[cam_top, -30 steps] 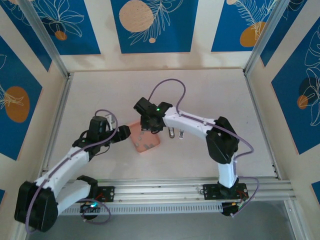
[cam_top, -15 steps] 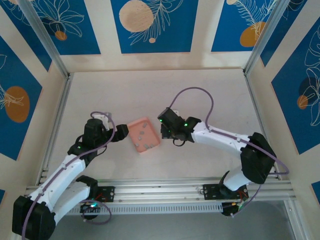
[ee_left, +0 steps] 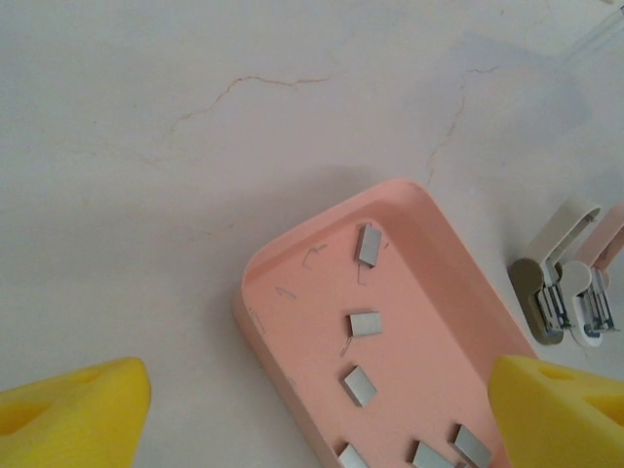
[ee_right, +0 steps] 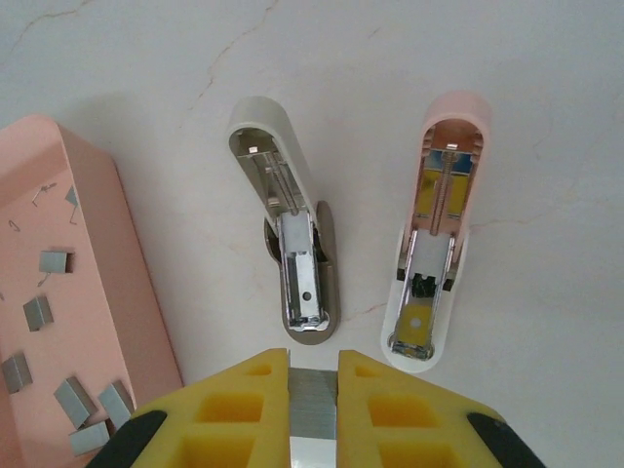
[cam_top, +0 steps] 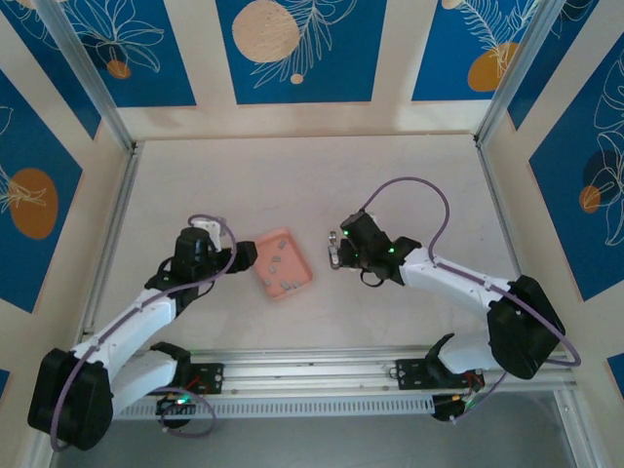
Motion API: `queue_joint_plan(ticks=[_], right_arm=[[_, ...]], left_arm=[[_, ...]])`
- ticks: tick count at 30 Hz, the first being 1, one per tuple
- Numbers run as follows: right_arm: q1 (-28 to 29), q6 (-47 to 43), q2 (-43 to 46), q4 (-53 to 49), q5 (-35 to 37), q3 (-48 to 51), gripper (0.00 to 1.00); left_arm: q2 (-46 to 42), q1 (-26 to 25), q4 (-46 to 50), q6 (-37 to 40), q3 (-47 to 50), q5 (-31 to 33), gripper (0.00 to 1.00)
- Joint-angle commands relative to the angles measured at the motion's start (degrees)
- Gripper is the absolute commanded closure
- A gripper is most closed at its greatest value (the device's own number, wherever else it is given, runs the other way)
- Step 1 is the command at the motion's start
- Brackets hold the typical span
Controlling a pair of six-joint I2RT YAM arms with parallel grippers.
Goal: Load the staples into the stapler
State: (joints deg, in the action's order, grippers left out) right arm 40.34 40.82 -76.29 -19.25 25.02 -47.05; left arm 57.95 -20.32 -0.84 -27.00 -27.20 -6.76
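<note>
In the top view, the left gripper (cam_top: 242, 257) was seen just beside the left edge of the pink tray (cam_top: 268, 238), in which the staples (cam_top: 277, 261) were scattered. The right gripper (cam_top: 334, 255) was seen to the tray's right, apart from it. Neither gripper's fingers could be made out clearly there.

In the left wrist view, the yellow fingers (ee_left: 73, 409) were seen spread wide, with nothing gripped. The tray lay beneath the gap, and the loose staples on its floor were touched by neither fingertip.

In the right wrist view, the fingers (ee_right: 244, 400) were pressed together on a staple strip (ee_right: 313, 395), which was pinched between them. Just ahead of the tips, a white stapler (ee_right: 292, 244) and a pink stapler (ee_right: 439, 234) were laid open side by side on the table (ee_right: 146, 58). The remaining staples were seen in the tray at the left.
</note>
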Motion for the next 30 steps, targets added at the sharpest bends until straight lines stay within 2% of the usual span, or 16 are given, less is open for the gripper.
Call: queue_joint_plan(ticks=[1,7,11,21,30], right_arm=[[-2.08,-3.2,2.58,3.74,-2.2,2.22,0.84],[-3.97,-7.8,2.4,5.93,-4.16,3.47,0.84],[-3.91,-7.54,1.76,7.19,-4.2,4.34,0.84],[-2.82,-6.98,-0.48,7.73,-3.72,4.6,0.84],[-2.75,-8.75,-6.25,8.78,-5.64,1.84,0.84]], left_arm=[[1.4,-0.86,-4.9,2.28,-2.32,0.07,0.1],[4.6,-1.31,-10.52,3.62,-1.43,-1.69,0.1],[6.03,-1.31,-13.3,2.61,-0.93,-3.25,0.09],[7.04,-1.32,-14.36,1.53,-0.83,-1.89,0.08],[6.12,-1.31,-14.86,-0.17,-0.06,1.38,0.07]])
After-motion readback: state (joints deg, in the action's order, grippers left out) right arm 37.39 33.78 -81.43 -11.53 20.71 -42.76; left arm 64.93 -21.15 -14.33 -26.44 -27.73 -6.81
